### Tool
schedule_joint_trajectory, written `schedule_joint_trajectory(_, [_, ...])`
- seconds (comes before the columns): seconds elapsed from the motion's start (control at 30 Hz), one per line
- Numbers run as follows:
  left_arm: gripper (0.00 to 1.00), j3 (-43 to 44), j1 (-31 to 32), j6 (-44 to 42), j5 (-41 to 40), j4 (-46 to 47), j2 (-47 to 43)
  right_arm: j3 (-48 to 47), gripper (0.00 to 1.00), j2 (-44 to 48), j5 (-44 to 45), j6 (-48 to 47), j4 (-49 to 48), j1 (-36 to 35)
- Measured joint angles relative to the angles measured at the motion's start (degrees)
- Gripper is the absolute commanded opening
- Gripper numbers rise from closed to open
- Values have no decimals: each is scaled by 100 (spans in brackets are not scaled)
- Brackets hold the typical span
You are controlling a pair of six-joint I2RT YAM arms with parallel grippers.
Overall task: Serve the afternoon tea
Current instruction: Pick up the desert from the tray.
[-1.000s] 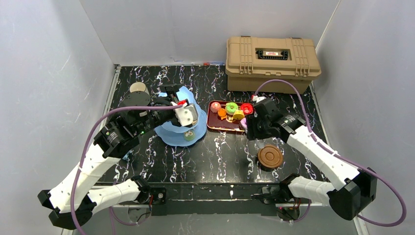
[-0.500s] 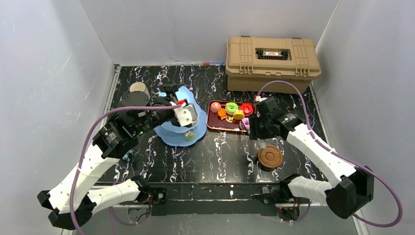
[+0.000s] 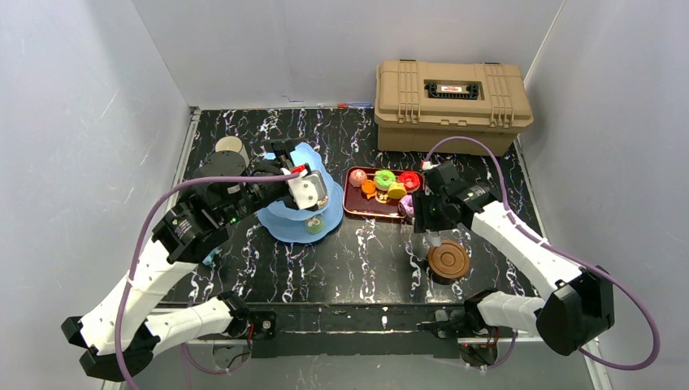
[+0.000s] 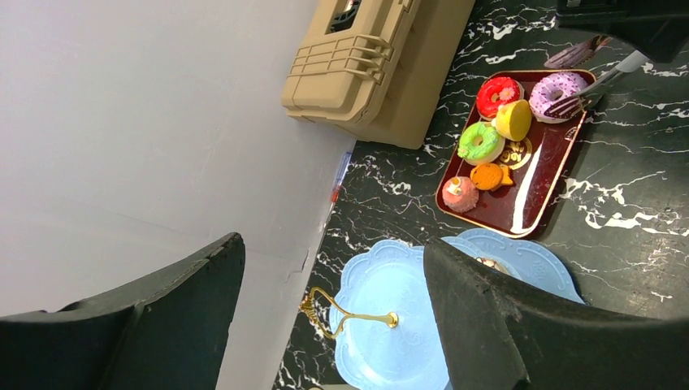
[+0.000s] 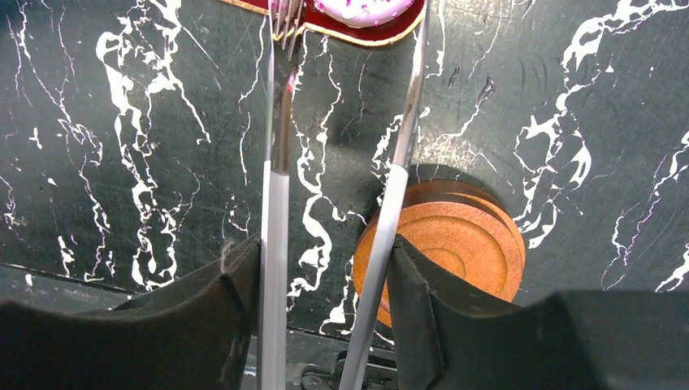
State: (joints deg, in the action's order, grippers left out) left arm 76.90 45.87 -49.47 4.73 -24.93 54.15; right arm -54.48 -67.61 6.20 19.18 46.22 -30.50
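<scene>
Right tool (image 5: 323,276) pinching tongs (image 5: 275,211) | donut (image 5: 366,8) cropped at frame top

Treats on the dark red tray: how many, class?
6: red donut, purple donut, yellow cake by the tongs; green donut, orange piece in the middle; pink cake at the far end. None looks hidden.

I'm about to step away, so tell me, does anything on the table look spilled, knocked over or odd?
Nothing stands out. The treats sit inside the red tray, the blue stand looks whole, the brown saucers are stacked neatly, and the right hand holds the tongs straight, tips at the tray's edge.
</scene>
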Motion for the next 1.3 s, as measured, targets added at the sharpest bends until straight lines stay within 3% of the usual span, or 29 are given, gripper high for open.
schedule_joint_trajectory(0.77, [79, 0, 0, 48, 37, 0, 0, 0, 53, -520, -516, -240, -476, 297])
schedule_joint_trajectory(0.87, [79, 0, 0, 50, 39, 0, 0, 0, 49, -533, -560, -240, -483, 313])
schedule_joint_trajectory(1.07, [79, 0, 0, 50, 44, 0, 0, 0, 31, -562, -597, -273, -483, 313])
schedule_joint_trajectory(1.3, [78, 31, 0, 55, 46, 0, 2, -66, 23, -501, -601, -382, -420, 313])
